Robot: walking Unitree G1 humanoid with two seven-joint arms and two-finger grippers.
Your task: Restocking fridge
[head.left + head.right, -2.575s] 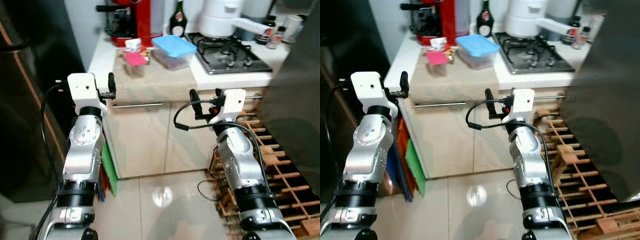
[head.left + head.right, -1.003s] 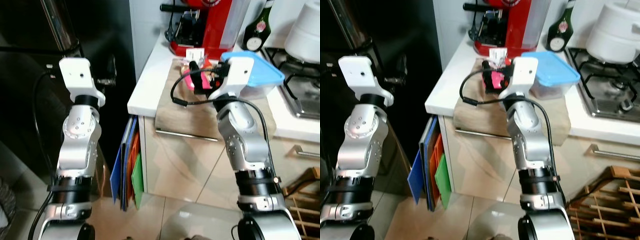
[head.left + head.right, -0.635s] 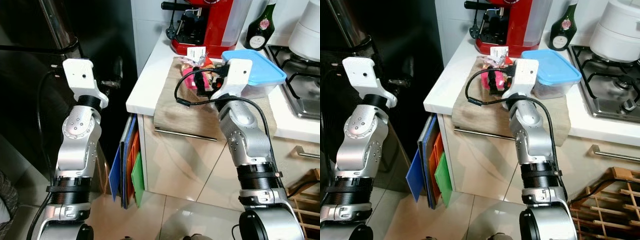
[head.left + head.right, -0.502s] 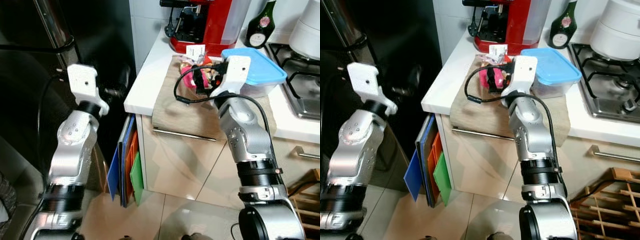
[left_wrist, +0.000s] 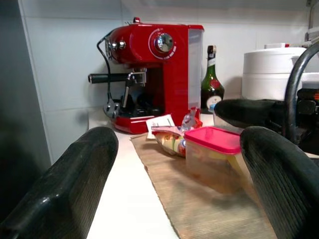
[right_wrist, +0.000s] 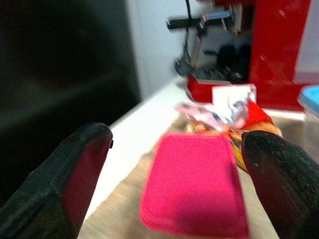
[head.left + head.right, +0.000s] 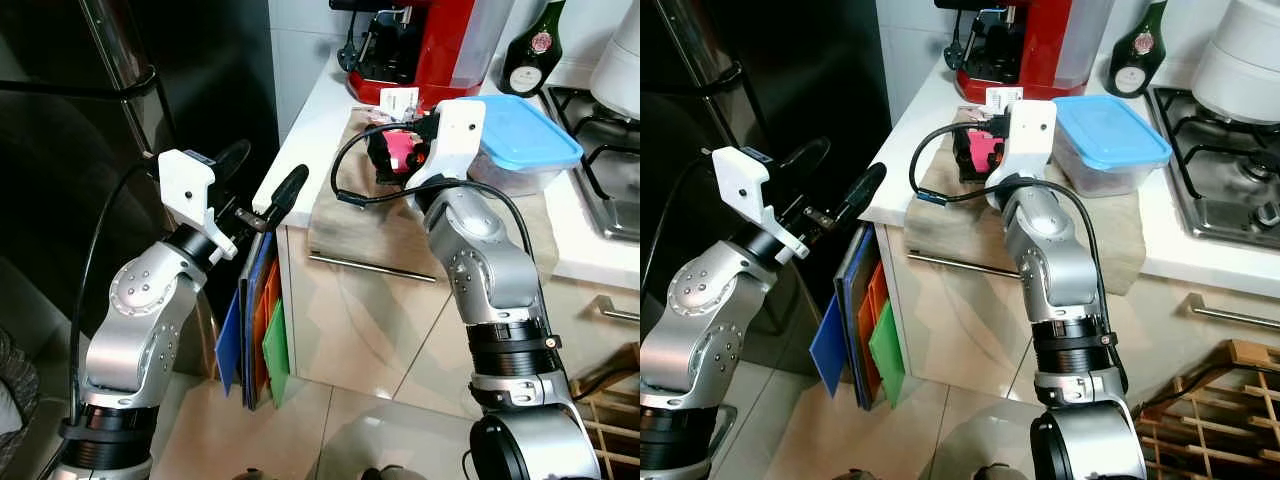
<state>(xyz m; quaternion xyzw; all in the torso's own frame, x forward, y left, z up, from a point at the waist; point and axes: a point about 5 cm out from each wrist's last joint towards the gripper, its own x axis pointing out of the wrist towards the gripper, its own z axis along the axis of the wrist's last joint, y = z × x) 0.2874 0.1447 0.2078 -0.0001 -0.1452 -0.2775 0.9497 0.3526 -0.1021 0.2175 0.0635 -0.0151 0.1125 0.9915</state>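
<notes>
Resting on the beige woven mat [image 7: 400, 225] atop the white counter [image 7: 902, 165]: small pink-lidded plastic container [image 6: 193, 185], directly beneath the right gripper [image 6: 177, 164], fingers spread either side. Left gripper [image 7: 262, 188], fingers parted, beside the counter edge.

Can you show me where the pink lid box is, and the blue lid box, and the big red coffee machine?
pink-lid box [image 5: 213, 140], left wrist view, on its pink lid.
blue-lid box [image 7: 1110, 128], right eye view, on the middle of its blue lid.
red coffee machine [image 5: 164, 74], left wrist view, on its red front.
</notes>
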